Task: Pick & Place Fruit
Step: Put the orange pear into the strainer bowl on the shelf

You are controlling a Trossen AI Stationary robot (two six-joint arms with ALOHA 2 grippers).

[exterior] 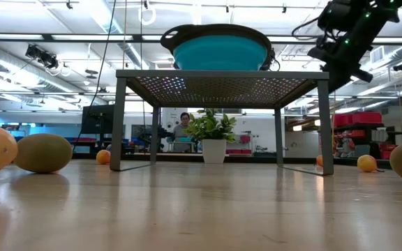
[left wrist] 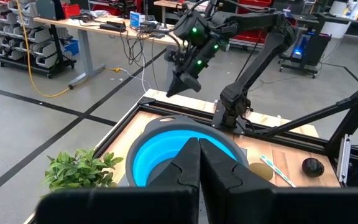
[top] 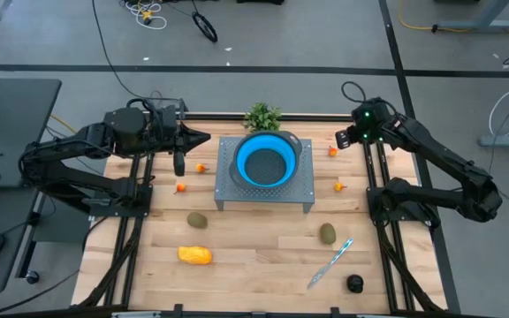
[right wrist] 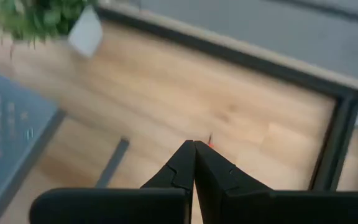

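Note:
The fruit lies scattered on the wooden table: tiny orange rounds (top: 201, 167) (top: 181, 187) (top: 339, 186) (top: 332, 151), two olive ovals (top: 198, 220) (top: 327, 233), a yellow-orange oblong (top: 194, 255) and a black round (top: 353, 283). My right gripper (top: 337, 144) is shut and slants down at the far right. It hangs above a tiny orange fruit that peeks out beside its tips (right wrist: 210, 143), well clear of the table in the low view (exterior: 335, 80). My left gripper (top: 206, 138) is shut and held level, high at the far left. It points at the blue bowl (left wrist: 160, 155).
The blue bowl (top: 264, 159) sits on a grey perforated stand (top: 264, 193) at the table's middle far side. A green plant sprig (top: 262, 116) stands behind it. A knife with a light-blue handle (top: 330, 262) lies near the front right. Black frame rails (top: 380, 221) run along both sides.

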